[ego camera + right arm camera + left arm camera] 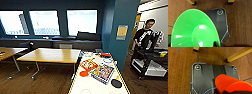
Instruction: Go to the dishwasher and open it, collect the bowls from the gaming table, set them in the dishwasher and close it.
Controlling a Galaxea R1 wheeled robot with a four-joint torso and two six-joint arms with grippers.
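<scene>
Green bowl [193, 31] fills the right wrist view, an orange vessel [230, 83] the left, jaws' state untellable, dishwasher loading remains.

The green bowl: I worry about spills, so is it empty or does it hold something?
Empty. The green bowl shows a bare glossy inside with highlights, seen above the wooden floor.

Board games [100, 70] crowd the gaming table [82, 86]; its near end lies open.
</scene>
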